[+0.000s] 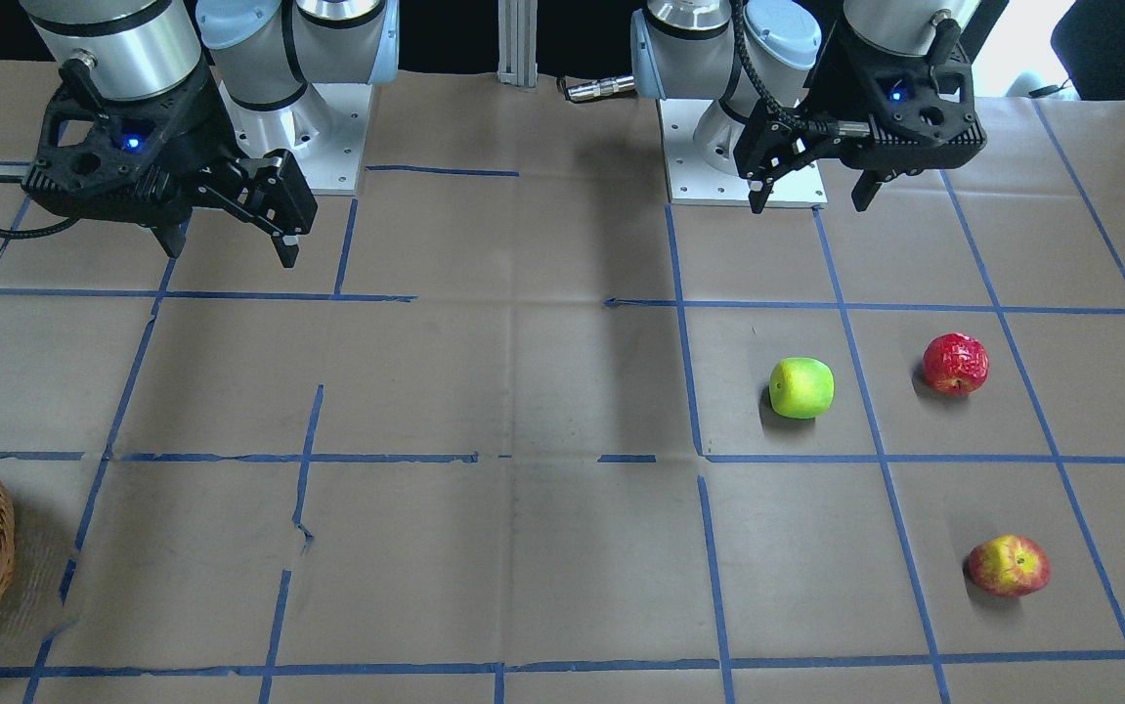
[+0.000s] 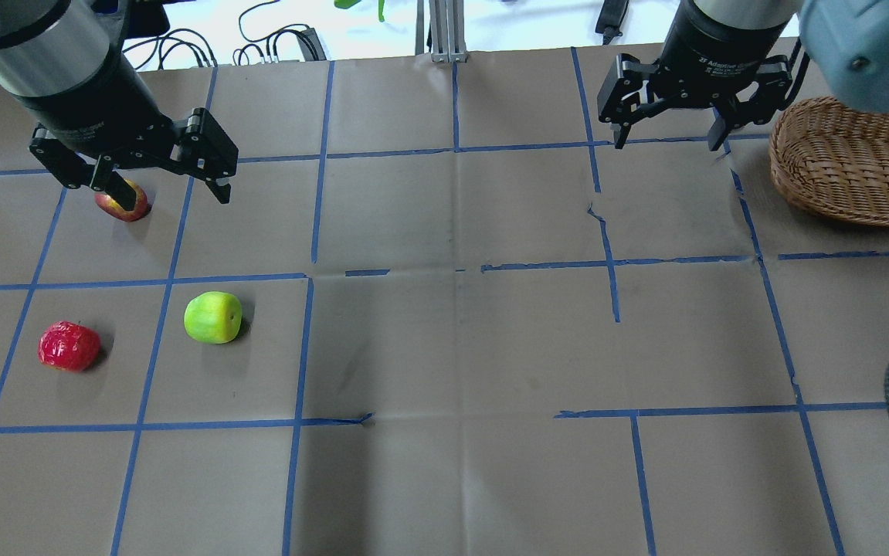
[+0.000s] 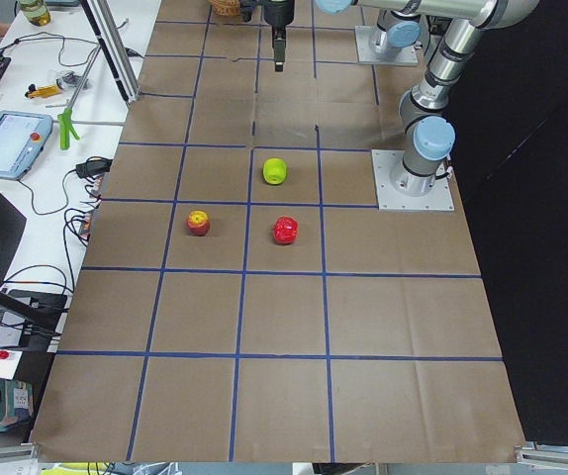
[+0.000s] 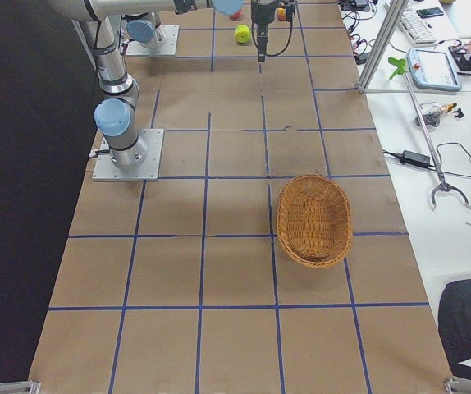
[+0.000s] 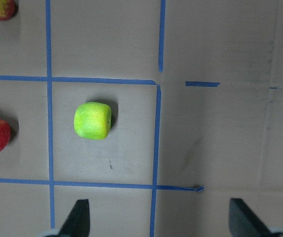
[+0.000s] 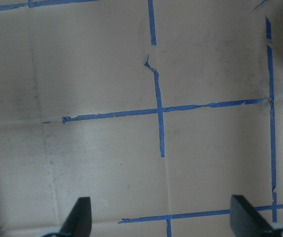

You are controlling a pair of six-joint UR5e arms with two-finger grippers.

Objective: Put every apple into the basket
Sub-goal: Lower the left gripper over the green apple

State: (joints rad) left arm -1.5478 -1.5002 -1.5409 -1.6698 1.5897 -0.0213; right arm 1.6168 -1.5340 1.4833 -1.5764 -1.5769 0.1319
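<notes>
The left hand (image 2: 172, 193) and right hand (image 2: 666, 140) hang open above the surface (image 2: 452, 347). The green apple (image 2: 213, 317), red apple (image 2: 69, 346) and blotched apple (image 1: 1009, 565) lie apart at its left end. The basket (image 2: 846, 166) sits, apparently upright, at the right.

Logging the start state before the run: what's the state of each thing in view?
basket: upright on table, empty
green apple: on table, outside basket
deep red apple: on table, outside basket
red-and-yellow apple: on table, outside basket
left tool: open, empty, above table
right tool: open, empty, above table
</notes>
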